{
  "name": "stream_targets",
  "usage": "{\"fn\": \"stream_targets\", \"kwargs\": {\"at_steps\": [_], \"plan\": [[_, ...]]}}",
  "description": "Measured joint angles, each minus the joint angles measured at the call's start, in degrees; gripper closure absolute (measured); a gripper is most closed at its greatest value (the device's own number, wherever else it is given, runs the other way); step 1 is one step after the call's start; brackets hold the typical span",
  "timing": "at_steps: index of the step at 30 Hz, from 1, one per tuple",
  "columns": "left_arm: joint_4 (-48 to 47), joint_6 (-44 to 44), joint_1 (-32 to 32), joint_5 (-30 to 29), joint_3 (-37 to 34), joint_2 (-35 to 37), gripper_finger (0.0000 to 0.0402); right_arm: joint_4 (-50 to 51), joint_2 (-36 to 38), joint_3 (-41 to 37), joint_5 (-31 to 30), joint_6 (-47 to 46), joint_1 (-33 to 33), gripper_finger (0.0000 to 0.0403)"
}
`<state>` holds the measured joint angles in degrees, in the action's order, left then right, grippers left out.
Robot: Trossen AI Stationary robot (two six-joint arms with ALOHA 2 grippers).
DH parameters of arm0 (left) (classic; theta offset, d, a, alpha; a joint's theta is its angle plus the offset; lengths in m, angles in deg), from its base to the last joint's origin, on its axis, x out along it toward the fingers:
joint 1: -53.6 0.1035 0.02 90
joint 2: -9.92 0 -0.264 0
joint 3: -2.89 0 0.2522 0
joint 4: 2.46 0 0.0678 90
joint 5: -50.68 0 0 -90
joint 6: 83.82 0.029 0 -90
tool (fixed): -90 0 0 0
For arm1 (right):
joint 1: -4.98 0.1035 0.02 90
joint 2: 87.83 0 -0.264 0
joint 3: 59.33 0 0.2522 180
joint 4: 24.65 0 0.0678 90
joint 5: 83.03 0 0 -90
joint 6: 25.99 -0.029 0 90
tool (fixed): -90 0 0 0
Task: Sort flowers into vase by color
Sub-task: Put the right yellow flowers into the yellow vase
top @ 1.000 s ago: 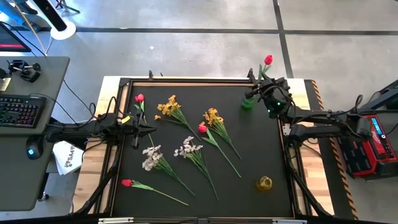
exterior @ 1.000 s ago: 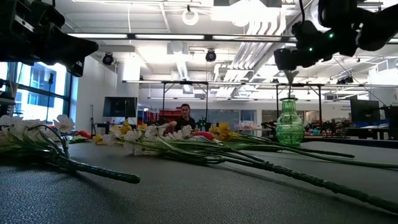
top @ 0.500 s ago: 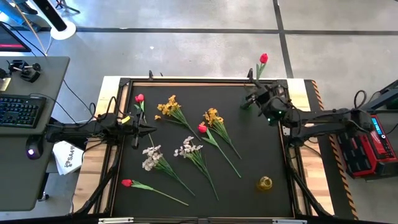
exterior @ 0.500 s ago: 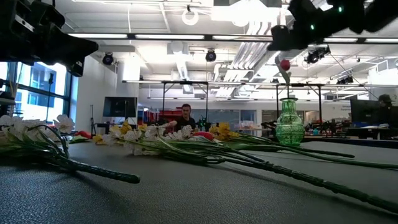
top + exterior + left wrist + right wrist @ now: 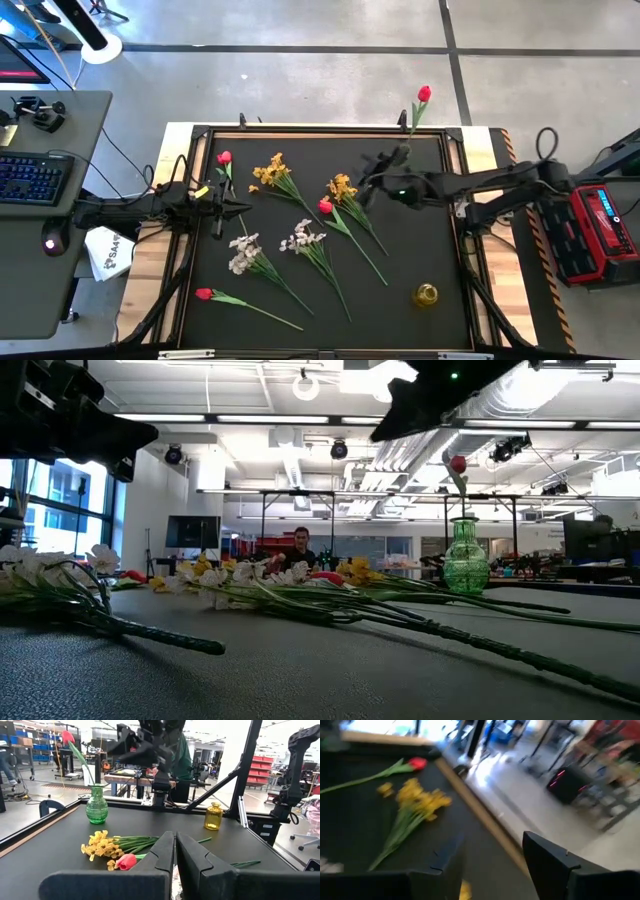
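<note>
A red flower (image 5: 424,94) stands with its stem in the green vase (image 5: 466,560) at the table's far right. The other flowers lie flat on the black mat: red ones (image 5: 325,206) (image 5: 205,294) (image 5: 224,158), two yellow ones (image 5: 270,170) (image 5: 342,187) and two white sprays (image 5: 243,250) (image 5: 300,238). My right gripper (image 5: 368,186) hovers open above the mat, just right of the middle yellow flower, with nothing between its fingers (image 5: 545,855). My left gripper (image 5: 240,208) waits shut at the table's left side.
A small yellow vase (image 5: 425,295) stands near the table's near right corner. A raised black frame (image 5: 320,130) runs round the mat. Beyond the far edge the low view shows a person (image 5: 297,547) seated in the room.
My right gripper has left the green vase and swung toward the table's left, out over the mat toward the middle yellow flower, rising a little and tipping from pointing steeply down toward level. The red flower stays standing in the green vase.
</note>
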<state>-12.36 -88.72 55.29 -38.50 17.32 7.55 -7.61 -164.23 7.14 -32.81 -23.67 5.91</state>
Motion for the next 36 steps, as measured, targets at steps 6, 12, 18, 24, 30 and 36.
{"fn": "stream_targets", "kwargs": {"at_steps": [6, 12, 18, 24, 30, 36], "plan": [[0.0, 0.0, -0.01, 0.0, 0.02, 0.0, 0.0395, 17.45, -8.3, 9.46, 8.53, -10.37, -0.49, 0.0157], [-0.11, 0.0, -0.02, 0.0, 0.0, 0.0, 0.0395, 28.56, -14.66, 17.61, 25.97, -17.84, -1.2, 0.0113], [-0.15, 0.04, -0.02, 0.0, 0.0, 0.0, 0.0395, 29.69, -19.49, 21.95, 33.76, -16.53, -1.7, 0.011], [-0.17, 0.5, -0.02, 0.0, 0.01, 0.01, 0.0395, 36.0, -23.73, 22.89, 33.8, -24.27, -0.95, 0.011], [-1.01, 0.5, 0.0, 0.0, 0.02, 0.0, 0.0395, 39.91, -21.1, 15.8, 29.13, -32.31, 4.69, 0.011], [-1.64, 0.52, 0.0, 0.0, 0.01, 0.0, 0.0395, 36.65, -16.74, 6.4, 22.32, -42.27, 9.35, 0.011]]}}
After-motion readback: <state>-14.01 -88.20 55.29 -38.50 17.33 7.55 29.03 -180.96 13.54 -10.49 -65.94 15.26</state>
